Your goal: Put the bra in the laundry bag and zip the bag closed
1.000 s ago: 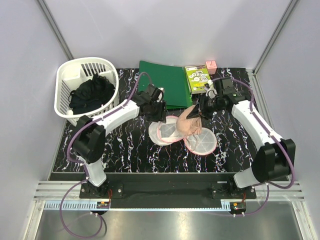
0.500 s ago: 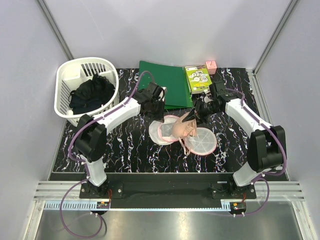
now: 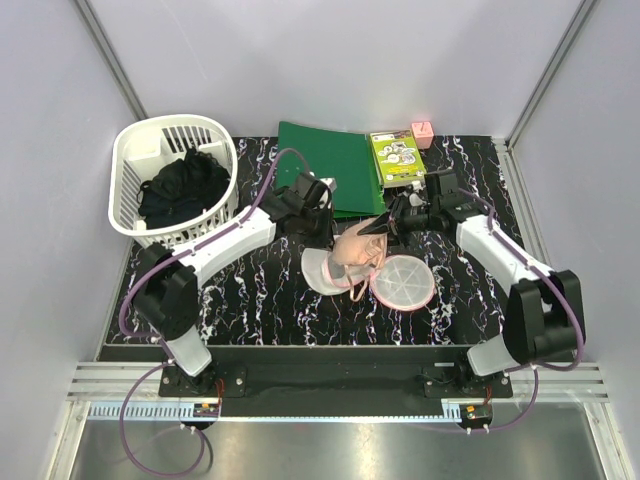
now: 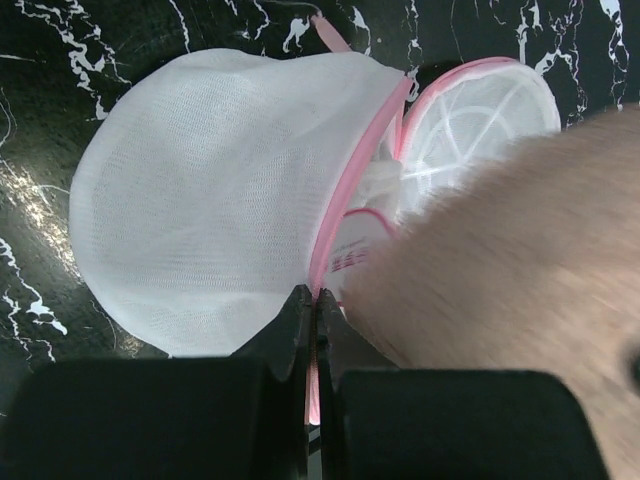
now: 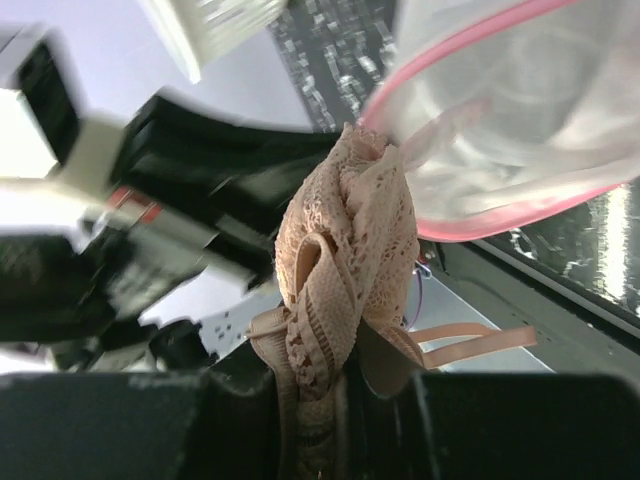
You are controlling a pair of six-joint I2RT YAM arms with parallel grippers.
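Note:
The white mesh laundry bag (image 3: 318,267) with pink zipper trim lies open mid-table; its round lid half (image 3: 402,283) lies flat to the right. In the left wrist view the bag (image 4: 210,190) fills much of the frame. My left gripper (image 3: 318,222) is shut on the bag's pink rim (image 4: 318,300). My right gripper (image 3: 392,226) is shut on the peach bra (image 3: 356,252), which hangs over the bag's opening. In the right wrist view the bra (image 5: 340,260) is bunched between my fingers (image 5: 450,400), a strap trailing right.
A white slotted basket (image 3: 150,150) with black clothing (image 3: 180,188) stands at the back left. A green folder (image 3: 330,165), a green printed card (image 3: 396,155) and a small pink box (image 3: 422,132) lie at the back.
My right gripper has carried the bra left over the bag's opening. My left gripper has pulled the bag's rim slightly up, tilting the pouch open.

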